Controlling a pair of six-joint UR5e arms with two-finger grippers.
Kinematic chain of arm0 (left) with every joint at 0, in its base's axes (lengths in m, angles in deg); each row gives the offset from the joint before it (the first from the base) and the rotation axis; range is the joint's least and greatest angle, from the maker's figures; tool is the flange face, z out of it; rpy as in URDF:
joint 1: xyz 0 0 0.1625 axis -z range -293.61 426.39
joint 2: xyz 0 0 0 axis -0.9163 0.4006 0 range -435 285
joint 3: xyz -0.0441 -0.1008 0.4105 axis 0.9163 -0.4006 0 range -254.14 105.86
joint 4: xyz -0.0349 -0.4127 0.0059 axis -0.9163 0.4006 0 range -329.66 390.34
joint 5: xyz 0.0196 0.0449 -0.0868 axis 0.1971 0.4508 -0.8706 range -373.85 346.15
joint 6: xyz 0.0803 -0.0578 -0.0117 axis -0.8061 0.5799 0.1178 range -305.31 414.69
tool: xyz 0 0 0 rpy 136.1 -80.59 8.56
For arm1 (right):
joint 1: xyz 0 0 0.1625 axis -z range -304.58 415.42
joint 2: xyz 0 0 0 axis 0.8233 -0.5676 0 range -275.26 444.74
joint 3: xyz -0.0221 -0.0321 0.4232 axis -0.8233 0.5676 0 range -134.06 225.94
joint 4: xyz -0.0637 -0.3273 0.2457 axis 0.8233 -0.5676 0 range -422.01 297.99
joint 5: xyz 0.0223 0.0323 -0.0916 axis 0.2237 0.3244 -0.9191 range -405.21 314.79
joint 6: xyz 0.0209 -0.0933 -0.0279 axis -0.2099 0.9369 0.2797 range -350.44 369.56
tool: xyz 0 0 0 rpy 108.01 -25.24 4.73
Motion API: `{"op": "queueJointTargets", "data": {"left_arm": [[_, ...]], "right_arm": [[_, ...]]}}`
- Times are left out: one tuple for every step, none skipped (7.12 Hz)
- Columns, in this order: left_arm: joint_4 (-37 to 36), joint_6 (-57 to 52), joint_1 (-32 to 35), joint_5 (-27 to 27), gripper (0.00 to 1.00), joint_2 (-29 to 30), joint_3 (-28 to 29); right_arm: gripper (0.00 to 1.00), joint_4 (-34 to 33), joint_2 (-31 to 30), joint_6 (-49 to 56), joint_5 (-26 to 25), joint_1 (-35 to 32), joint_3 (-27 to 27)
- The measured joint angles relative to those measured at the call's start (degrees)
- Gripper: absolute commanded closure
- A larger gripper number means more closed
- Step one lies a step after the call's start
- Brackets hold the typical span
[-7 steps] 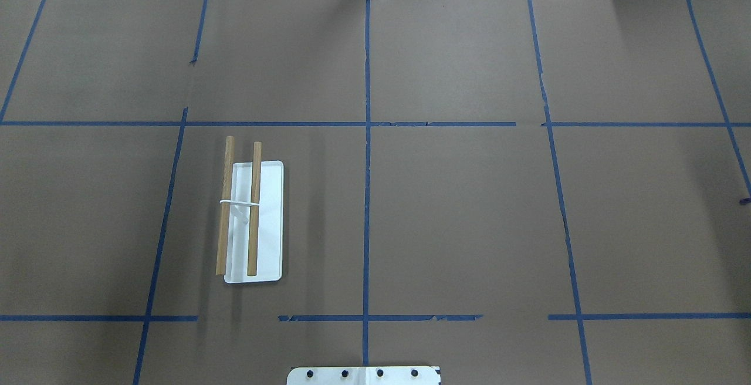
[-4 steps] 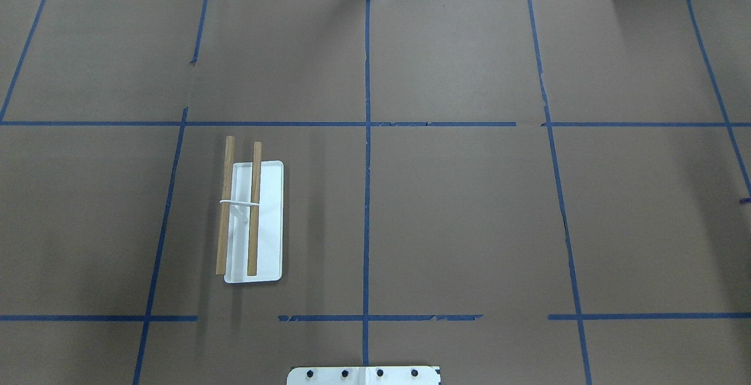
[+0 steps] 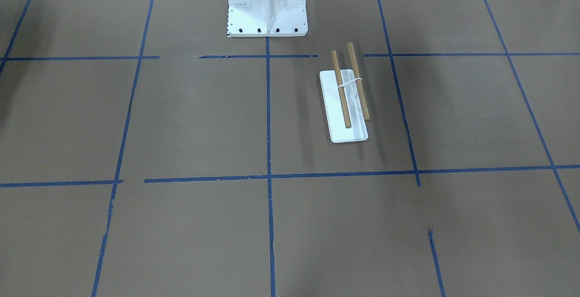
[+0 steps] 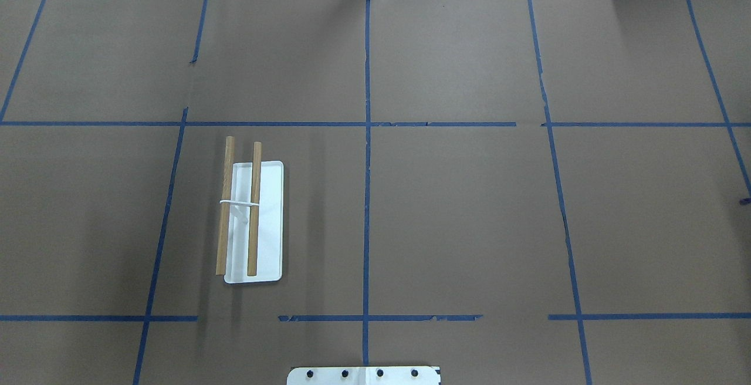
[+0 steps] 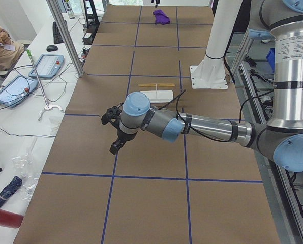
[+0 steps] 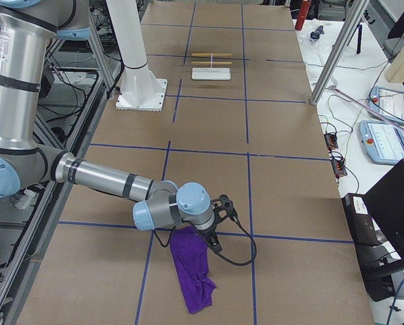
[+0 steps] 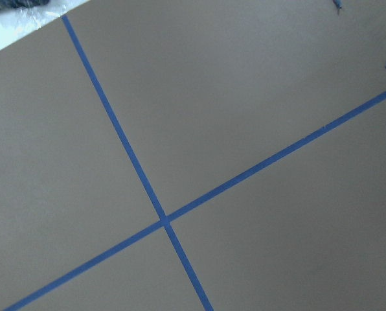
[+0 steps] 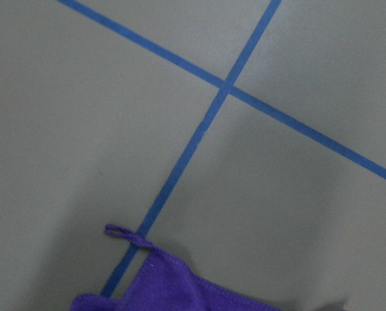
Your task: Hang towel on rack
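Towel lies just beneath the right jaws.

Overhead, the towel is only a purple speck cut by the right edge, and the white bolted pedestal is cut by the bottom edge. In the front-facing view the pedestal's column runs off the top. The right wrist camera shows one towel corner with a small loop; the rest falls below the frame. From the right end, the right gripper is a dark shape over the towel's upper edge, its jaws unreadable. From the left end, the left gripper is small and dark, jaws equally unreadable
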Motion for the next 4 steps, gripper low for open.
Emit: {"op": "queueJointTargets", "data": {"left_arm": [[2.38, 0.96, 0.03, -0.13, 0.0, 0.32, 0.47], [4.13, 1.36, 0.05, -0.21, 0.0, 0.23, 0.63], [5.01, 1.52, 0.06, -0.23, 0.0, 0.21, 0.65], [5.36, 1.6, 0.06, -0.22, 0.0, 0.24, 0.64]], "right_arm": [[0.11, 1.51, 0.84, 3.38, -0.1, 0.02, 4.77], [0.14, 4.96, 2.61, 5.36, -0.31, 0.04, 10.78], [0.18, 8.7, 4.42, 6.12, -1.44, 0.08, 16.3], [0.34, 11.07, 5.48, 6.31, -3.66, 0.25, 19.7]]}}
